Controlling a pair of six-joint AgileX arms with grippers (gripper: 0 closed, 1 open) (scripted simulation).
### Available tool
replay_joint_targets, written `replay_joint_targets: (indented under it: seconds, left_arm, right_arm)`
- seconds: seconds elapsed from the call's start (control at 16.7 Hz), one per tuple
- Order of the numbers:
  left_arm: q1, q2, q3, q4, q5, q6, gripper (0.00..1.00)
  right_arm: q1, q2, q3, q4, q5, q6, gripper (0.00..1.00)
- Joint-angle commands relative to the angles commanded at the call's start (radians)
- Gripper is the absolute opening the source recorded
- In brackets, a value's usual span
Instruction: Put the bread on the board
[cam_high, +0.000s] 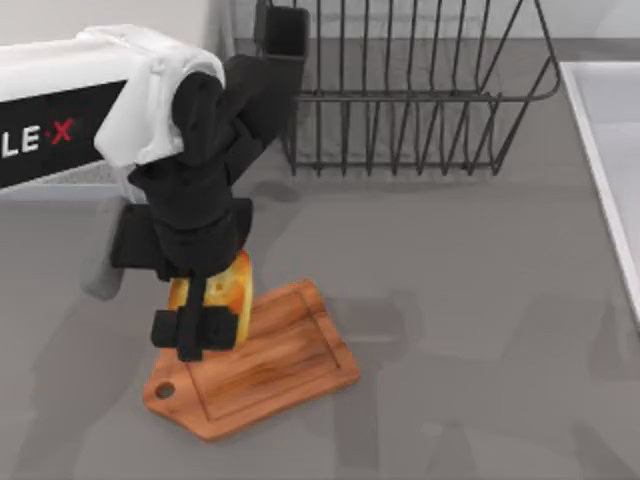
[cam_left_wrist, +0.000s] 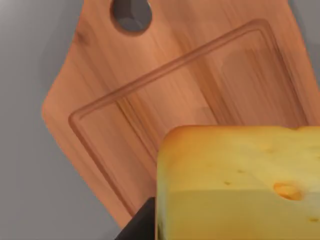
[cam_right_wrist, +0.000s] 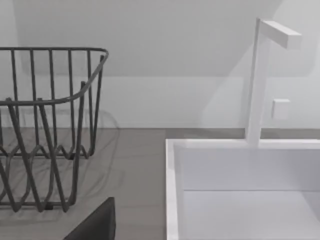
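Note:
The bread (cam_high: 234, 288), a golden-yellow slice with browner edges, stands on edge between the fingers of my left gripper (cam_high: 200, 326), which is shut on it. It hangs over the left part of the reddish-brown board (cam_high: 290, 362), near the handle end with its hole (cam_high: 164, 391). In the left wrist view the bread (cam_left_wrist: 240, 182) is close to the camera, with the board (cam_left_wrist: 165, 90) and its groove below it. I cannot tell whether the bread touches the wood. A dark part of my right gripper (cam_right_wrist: 94, 224) shows in the right wrist view, parked near the sink.
A dark wire dish rack (cam_high: 410, 90) stands at the back of the grey counter, behind the board. A white sink (cam_high: 610, 150) runs along the right edge, with a white faucet (cam_right_wrist: 260, 80) behind it. Open counter lies to the right of the board.

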Motion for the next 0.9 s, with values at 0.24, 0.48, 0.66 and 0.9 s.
replay_joint_targets:
  seconds: [0.24, 0.48, 0.66, 0.9]
  left_arm:
    - [-0.043, 0.013, -0.005, 0.014, 0.009, -0.1, 0.0]
    - [-0.047, 0.015, -0.006, 0.015, 0.01, -0.108, 0.0]
    - [-0.042, 0.012, -0.006, 0.016, 0.01, -0.105, 0.0]
    - [-0.043, 0.034, -0.046, 0.08, 0.008, -0.103, 0.0]
  right_arm:
    - [0.0, 0.0, 0.0, 0.0, 0.0, 0.0, 1.0]
    - [0.0, 0.0, 0.0, 0.0, 0.0, 0.0, 1.0]
    - [0.0, 0.0, 0.0, 0.0, 0.0, 0.0, 1.0]
    - [0.0, 0.0, 0.0, 0.0, 0.0, 0.0, 1.0]
